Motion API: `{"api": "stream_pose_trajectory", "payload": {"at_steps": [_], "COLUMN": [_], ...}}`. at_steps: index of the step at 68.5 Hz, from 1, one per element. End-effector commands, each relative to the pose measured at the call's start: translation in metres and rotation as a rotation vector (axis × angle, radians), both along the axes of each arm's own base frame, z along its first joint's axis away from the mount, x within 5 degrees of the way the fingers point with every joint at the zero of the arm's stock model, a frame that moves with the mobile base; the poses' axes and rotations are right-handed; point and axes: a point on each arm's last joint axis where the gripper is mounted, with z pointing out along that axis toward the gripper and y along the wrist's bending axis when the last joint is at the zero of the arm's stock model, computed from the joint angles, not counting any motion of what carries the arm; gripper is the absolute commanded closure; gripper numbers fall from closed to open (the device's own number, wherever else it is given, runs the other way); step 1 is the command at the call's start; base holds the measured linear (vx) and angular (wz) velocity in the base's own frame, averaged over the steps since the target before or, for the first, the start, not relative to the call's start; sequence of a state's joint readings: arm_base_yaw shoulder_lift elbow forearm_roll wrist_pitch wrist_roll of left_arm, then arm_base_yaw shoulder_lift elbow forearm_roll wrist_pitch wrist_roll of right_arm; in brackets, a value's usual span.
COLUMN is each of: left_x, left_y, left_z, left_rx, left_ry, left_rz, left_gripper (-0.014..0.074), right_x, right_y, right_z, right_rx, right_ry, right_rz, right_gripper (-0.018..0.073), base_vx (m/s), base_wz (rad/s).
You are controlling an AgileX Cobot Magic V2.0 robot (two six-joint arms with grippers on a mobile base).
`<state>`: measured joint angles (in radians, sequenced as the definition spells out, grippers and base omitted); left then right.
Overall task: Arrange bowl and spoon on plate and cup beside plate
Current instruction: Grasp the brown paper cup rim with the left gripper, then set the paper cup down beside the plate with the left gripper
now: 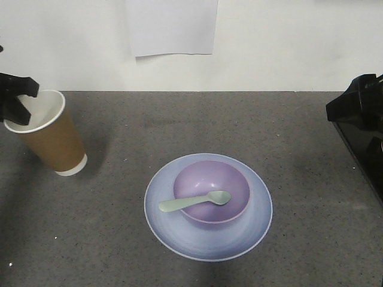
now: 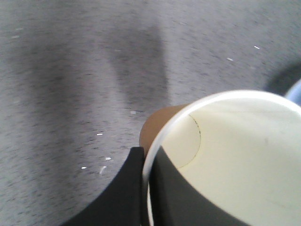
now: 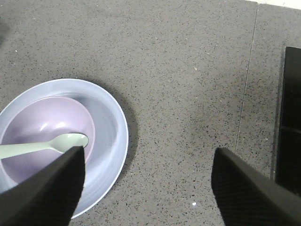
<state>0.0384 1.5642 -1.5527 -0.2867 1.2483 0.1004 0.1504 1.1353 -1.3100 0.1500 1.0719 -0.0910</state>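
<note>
While tilted: cup (image 1: pixel 51 134) – rim pinched by left gripper (image 1: pixel 17 98), base off table (image 1: pixel 287 137)
Plate (image 1: pixel 208 206): well right of cup, holds bowl (image 1: pixel 211 190), spoon (image 1: pixel 194 202)
Right gripper (image 3: pixel 146 181): open, empty
Nearer arm: left – 1

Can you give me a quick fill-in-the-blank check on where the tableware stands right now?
1. The mint-green spoon lies in the ____.
2. The lavender bowl sits on the ____.
3. The left gripper pinches the rim of the ____, one jaw inside it and one outside.
4. The right gripper has its jaws ____ and holds nothing.

Missing words: bowl; plate; paper cup; open.
</note>
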Motion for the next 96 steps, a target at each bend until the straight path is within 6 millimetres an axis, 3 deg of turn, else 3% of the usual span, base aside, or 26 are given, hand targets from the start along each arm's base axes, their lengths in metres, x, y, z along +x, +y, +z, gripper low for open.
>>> {"api": "stream_pose_trajectory", "payload": {"at_steps": [1,13,36,60,82,96], "left_x": [-0.01,-0.013,-0.007,-0.007,-0.008,-0.008], "left_y": [-0.025,-0.053,-0.088,-0.09,-0.092,-0.092], "left_z": [0.022,0.02,0.001,-0.04,-0.042,-0.042], "left_rx": [-0.034,-0.023,0.04,0.064,0.039,0.039], "left_ry": [-0.086,-0.089,-0.049,0.006,0.009,0.007], "left_rz": [-0.068,-0.151,-0.231,-0.209,-0.204,-0.205], "left_gripper": [0.0604,0.0604,0.0604,0.0604,0.0594,0.0505], "right_x": [-0.002,-0.002,-0.002,-0.002,-0.002,-0.002], "right_y": [-0.001,-0.001,-0.001,-0.001,-0.001,-0.001], "right_z": [0.015,0.015,0.015,0.015,0.015,0.015], "right_rx": [0.019,0.02,0.021,0.02,0.02,0.02], "right_ry": [-0.105,-0.105,-0.1,-0.1,-0.1,-0.1], "right_rz": [-0.007,-0.008,-0.009,-0.009,-0.009,-0.009], "right_gripper": [0.0017,0.0017,0.0017,0.0017,0.0017,0.0017], "base_vx": [0.0,0.0,0.0,0.0,0.0,0.0], "base_wz": [0.0,0.0,0.0,0.0,0.0,0.0]}}
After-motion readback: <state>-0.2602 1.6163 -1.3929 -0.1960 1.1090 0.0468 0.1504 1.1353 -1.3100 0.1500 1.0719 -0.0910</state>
